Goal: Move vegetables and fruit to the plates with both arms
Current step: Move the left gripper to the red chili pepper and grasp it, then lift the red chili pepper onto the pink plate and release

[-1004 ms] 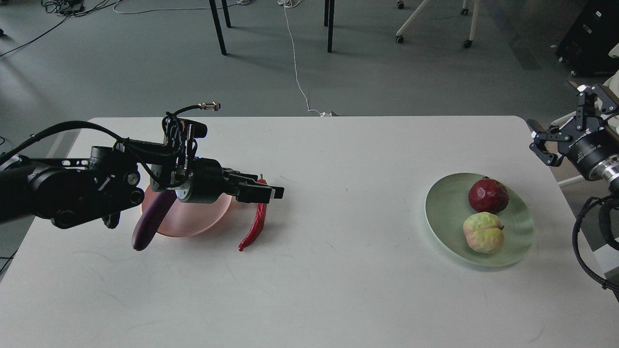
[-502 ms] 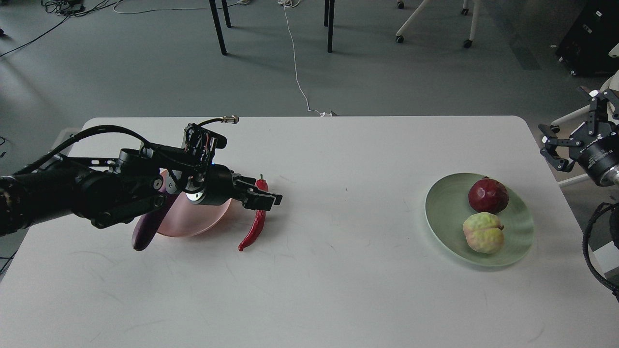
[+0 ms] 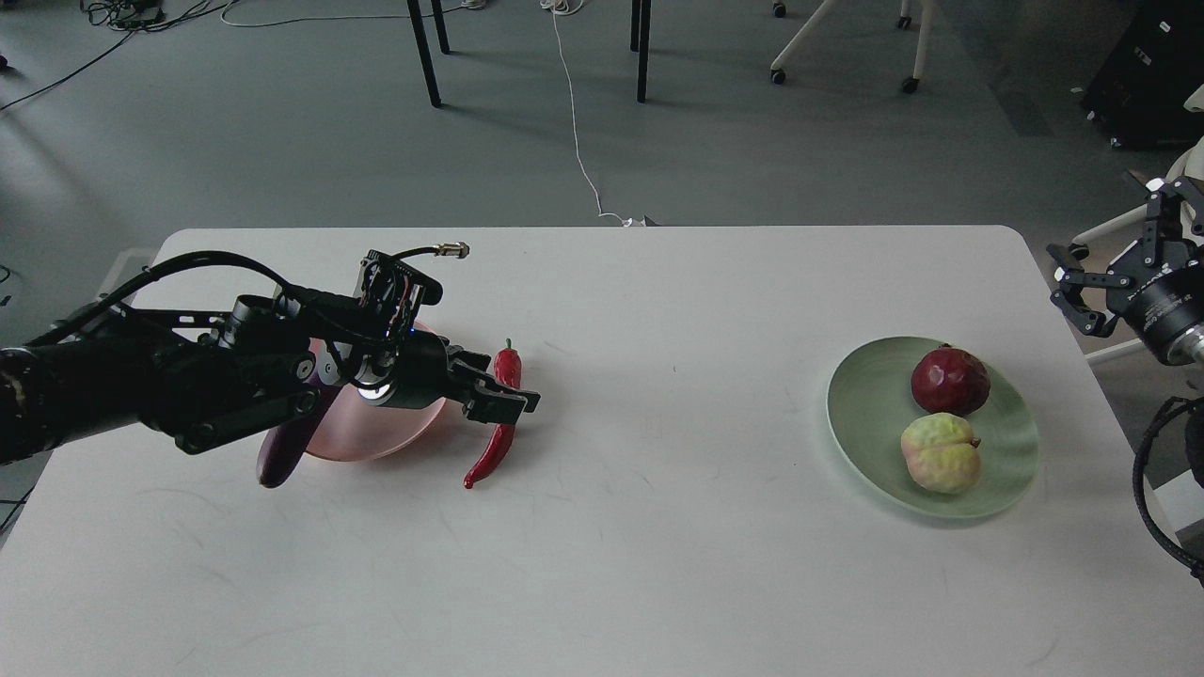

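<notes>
Now left pincer (image 3: 503, 400) over chili (image 3: 497, 423); right pincer (image 3: 1110, 273) released, well off green plate (image 3: 865, 423)

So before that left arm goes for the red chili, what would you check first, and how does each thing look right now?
1. Left pincer at the chili pepper: ok, right over its middle.
2. Left pincer open wide enough: cannot tell, the fingers are dark and hard to make out from this angle.
3. Chili lying free on the table: ok, nothing on it.
4. Room on the pink plate: cannot tell, the arm hides much of it; the eggplant hangs over its near rim.
5. Right pincer out of the way: ok, off the table's right edge, open.
6. Both fruit on the green plate: ok.
</notes>
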You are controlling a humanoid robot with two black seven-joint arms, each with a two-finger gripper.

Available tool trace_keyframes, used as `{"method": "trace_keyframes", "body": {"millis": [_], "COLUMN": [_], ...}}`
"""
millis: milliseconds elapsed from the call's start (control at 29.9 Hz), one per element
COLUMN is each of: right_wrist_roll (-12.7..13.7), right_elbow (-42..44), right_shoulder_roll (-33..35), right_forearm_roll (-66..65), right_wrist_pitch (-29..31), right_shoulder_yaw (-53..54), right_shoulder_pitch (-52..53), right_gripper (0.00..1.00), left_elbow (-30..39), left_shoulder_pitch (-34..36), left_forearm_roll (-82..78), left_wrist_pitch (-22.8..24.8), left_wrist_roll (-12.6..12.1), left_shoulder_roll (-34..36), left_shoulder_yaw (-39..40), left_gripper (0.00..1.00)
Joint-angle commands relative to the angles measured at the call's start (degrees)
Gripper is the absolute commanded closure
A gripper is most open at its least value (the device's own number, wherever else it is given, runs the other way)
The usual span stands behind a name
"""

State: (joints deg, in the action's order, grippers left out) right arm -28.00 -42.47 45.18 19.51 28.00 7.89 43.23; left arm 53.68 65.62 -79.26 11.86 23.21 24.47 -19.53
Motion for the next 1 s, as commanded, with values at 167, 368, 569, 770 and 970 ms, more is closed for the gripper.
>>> {"method": "trace_keyframes", "body": {"millis": [167,368,569,770,970], "right_wrist_roll": [0.0,0.0,0.0,0.0,0.0], "right_elbow": [0.1,0.1,0.2,0.3,0.5], "right_shoulder_roll": [0.0,0.0,0.0,0.0,0.0], "right_forearm_roll": [0.0,0.0,0.0,0.0,0.0], "right_wrist_pitch": [0.0,0.0,0.0,0.0,0.0], "right_shoulder_yaw": [0.0,0.0,0.1,0.1,0.7], "right_shoulder_pitch": [-0.2,-0.2,-0.6,-0.6,-0.6], "right_gripper": [0.03,0.03,0.03,0.03,0.03], "left_elbow": [-1.9,-2.4,-2.4,-2.5,-2.5], "left_shoulder_pitch": [-1.8,-2.3,-2.3,-2.2,-2.2], "left_forearm_roll": [0.0,0.1,-0.1,-0.1,0.0], "left_wrist_pitch": [-0.1,0.0,0.4,1.5,1.5], "left_wrist_roll": [0.1,0.1,0.1,0.1,0.2], "left_shoulder_roll": [-1.2,-2.1,-2.6,-2.9,-3.1], "left_shoulder_yaw": [0.0,0.0,0.0,-0.3,-0.3], "left_gripper": [0.05,0.05,0.12,0.57,0.73]}}
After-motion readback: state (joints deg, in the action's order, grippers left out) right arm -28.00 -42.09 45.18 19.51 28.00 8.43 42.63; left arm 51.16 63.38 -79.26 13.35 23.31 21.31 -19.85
